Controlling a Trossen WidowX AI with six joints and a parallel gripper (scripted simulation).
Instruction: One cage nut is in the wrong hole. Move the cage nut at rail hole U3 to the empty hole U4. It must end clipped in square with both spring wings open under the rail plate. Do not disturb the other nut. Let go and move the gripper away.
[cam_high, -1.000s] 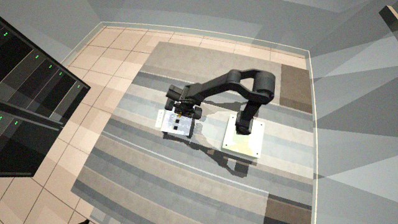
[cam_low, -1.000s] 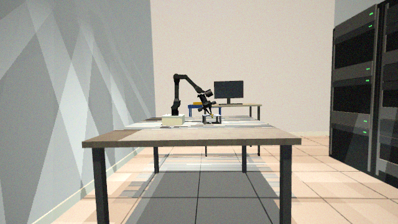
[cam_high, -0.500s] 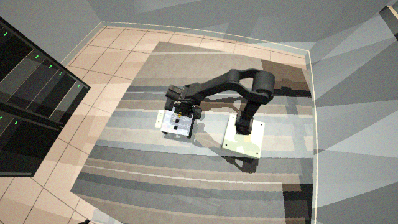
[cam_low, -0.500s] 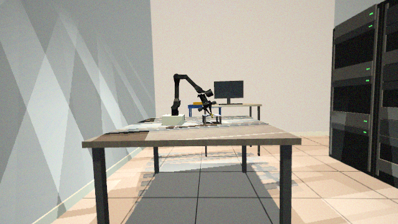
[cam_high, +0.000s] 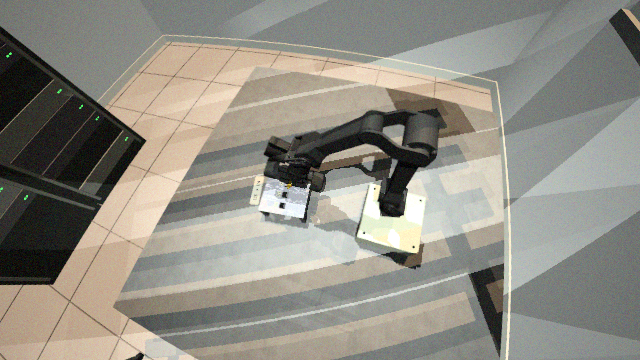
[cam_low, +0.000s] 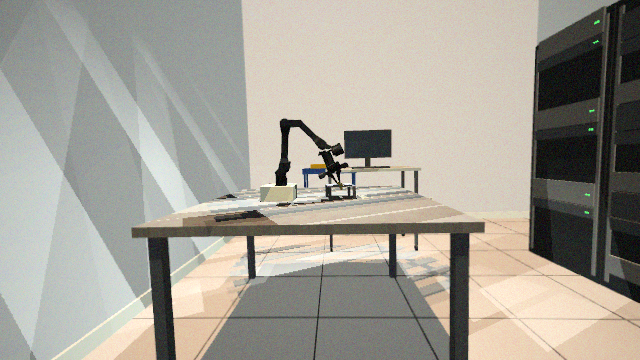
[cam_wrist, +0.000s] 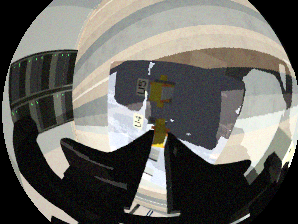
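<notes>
The cage nut (cam_wrist: 160, 132) sits between the gripper's (cam_high: 290, 184) (cam_low: 340, 183) (cam_wrist: 161, 137) fingertips.

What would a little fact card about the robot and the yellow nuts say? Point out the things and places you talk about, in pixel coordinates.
Robot arm: black (cam_high: 345, 142) (cam_low: 284, 145), bent over the metal plate (cam_high: 297, 201) (cam_low: 330, 185) (cam_wrist: 195, 107)
Gripper: the gripper (cam_high: 289, 183) (cam_low: 340, 183) (cam_wrist: 158, 135) is shut on a yellow nut (cam_high: 289, 185) (cam_low: 341, 186) (cam_wrist: 160, 131)
Nut held near: U4 label (cam_wrist: 138, 120)
Other nut: yellow (cam_wrist: 156, 92), beside the U5 label (cam_wrist: 142, 87)
Held nut clipped in: cannot tell
Wings under plate: hidden
Let go: not yet
</notes>
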